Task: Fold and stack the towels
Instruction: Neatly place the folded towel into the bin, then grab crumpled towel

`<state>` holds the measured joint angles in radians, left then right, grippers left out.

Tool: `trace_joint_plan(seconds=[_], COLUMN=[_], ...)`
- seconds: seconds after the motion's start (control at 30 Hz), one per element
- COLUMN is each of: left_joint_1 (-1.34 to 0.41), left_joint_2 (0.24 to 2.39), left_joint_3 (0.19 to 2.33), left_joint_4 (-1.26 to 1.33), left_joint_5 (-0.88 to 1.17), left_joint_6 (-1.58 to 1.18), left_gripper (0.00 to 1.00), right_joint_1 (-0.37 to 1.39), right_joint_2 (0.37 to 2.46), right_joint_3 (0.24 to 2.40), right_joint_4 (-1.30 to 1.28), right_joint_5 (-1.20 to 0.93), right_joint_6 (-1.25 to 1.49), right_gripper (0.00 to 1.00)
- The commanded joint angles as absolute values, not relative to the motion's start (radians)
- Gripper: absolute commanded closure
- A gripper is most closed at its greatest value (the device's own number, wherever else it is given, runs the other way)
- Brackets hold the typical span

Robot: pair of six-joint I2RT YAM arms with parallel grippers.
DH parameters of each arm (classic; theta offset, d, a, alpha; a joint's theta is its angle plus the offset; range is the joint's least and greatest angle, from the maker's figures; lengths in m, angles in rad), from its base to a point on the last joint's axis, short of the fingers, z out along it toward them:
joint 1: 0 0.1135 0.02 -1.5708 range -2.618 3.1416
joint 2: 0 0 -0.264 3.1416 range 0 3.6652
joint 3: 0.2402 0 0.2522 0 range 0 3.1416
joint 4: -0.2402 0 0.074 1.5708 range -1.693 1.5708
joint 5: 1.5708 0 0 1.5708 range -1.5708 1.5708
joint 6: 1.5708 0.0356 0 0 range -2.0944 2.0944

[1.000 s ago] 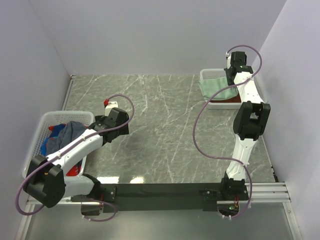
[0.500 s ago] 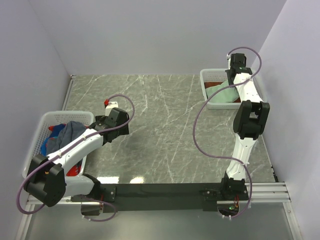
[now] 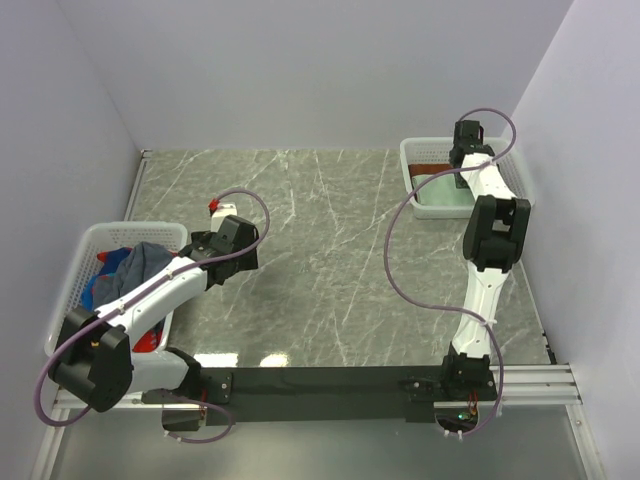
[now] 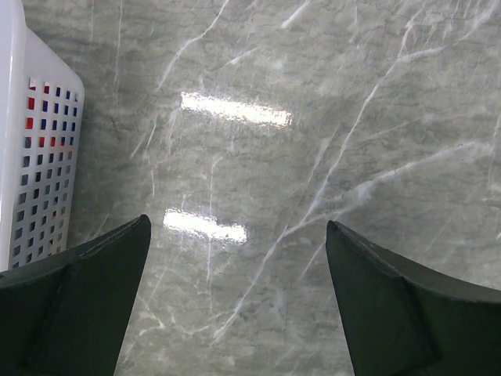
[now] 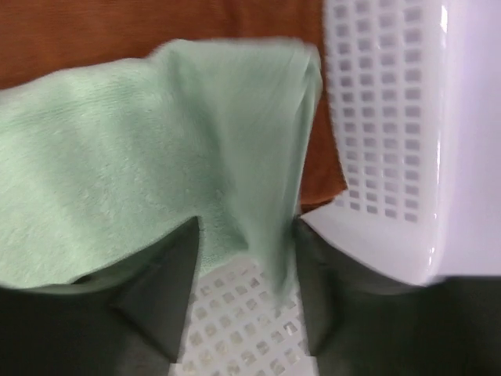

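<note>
A pale mint-green towel (image 5: 117, 157) drapes over a rust-brown towel (image 5: 156, 31) inside the white mesh basket (image 5: 383, 117) at the back right. One fold hangs loosely between the fingers of my right gripper (image 5: 246, 258), whose jaws stand apart and open just above the basket (image 3: 425, 211). Seen from above, the mint towel (image 3: 441, 190) covers most of the rust one (image 3: 430, 169). More towels sit in the left basket (image 3: 75, 258): a dark slate-blue one (image 3: 146, 262) on top of bright patterned ones (image 3: 100, 290). My left gripper (image 4: 239, 235) hovers wide open over bare marble, holding nothing.
The left basket's mesh wall (image 4: 31, 157) is just left of my left gripper. Grey marble tabletop (image 3: 330, 240) stretches between the two baskets. White walls close in the back and both sides. The right arm (image 3: 490, 240) reaches along the right wall.
My right gripper carried the mint towel back over the right basket, lowered it in, and its jaws have parted from the cloth. The left arm has not moved.
</note>
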<state>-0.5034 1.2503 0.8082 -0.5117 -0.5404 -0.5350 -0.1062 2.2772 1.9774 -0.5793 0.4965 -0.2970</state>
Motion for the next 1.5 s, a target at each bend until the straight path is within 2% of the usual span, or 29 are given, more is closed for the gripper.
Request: trace_joint_plan(seconds=[0.0, 0.2, 0.3, 0.43, 0.57, 0.6, 0.7, 0.83, 1.0, 1.2, 1.37, 1.47], left_joint_1=[-0.499, -0.5, -0.499, -0.491, -0.451, -0.425, -0.349, -0.209, -0.002, 0.23, 0.293, 0.339], left_joint_2=[1.252, 1.23, 1.198, 1.144, 1.072, 1.063, 1.036, 1.031, 1.068, 1.152, 1.229, 1.281], left_joint_3=[0.845, 0.844, 0.839, 0.838, 0.844, 0.848, 0.876, 0.91, 0.894, 0.877, 0.874, 0.882], left_joint_4=[-0.486, -0.485, -0.482, -0.472, -0.463, -0.468, -0.503, -0.557, -0.558, -0.537, -0.526, -0.517], left_joint_5=[-0.554, -0.558, -0.554, -0.549, -0.526, -0.523, -0.519, -0.535, -0.537, -0.466, -0.469, -0.44], left_joint_6=[-0.531, -0.529, -0.531, -0.534, -0.543, -0.549, -0.589, -0.637, -0.618, -0.635, -0.643, -0.644], left_gripper=[0.01, 0.01, 0.01, 0.01, 0.0, 0.01, 0.01, 0.01, 0.01, 0.06, 0.1, 0.16], right_joint_1=[-0.129, -0.155, -0.152, -0.135, -0.124, -0.124, -0.117, -0.071, 0.044, 0.124, 0.166, 0.173], right_joint_2=[2.272, 2.174, 2.071, 1.825, 1.562, 1.507, 1.321, 1.13, 1.0, 0.922, 0.934, 0.928], right_joint_3=[1.985, 1.982, 1.954, 1.82, 1.588, 1.477, 1.279, 1.108, 0.997, 0.888, 0.873, 0.876], right_joint_4=[-0.508, -0.518, -0.569, -0.581, -0.505, -0.45, -0.375, -0.34, -0.362, -0.337, -0.357, -0.364], right_joint_5=[0.702, 0.879, 0.835, 0.64, 0.306, 0.175, -0.022, -0.153, -0.169, -0.232, -0.244, -0.242], right_joint_6=[-0.243, -0.083, -0.002, 0.11, 0.23, 0.248, 0.317, 0.357, 0.325, 0.337, 0.334, 0.333], right_gripper=[0.35, 0.3, 0.3, 0.24, 0.16, 0.14, 0.11, 0.09, 0.09, 0.09, 0.09, 0.09])
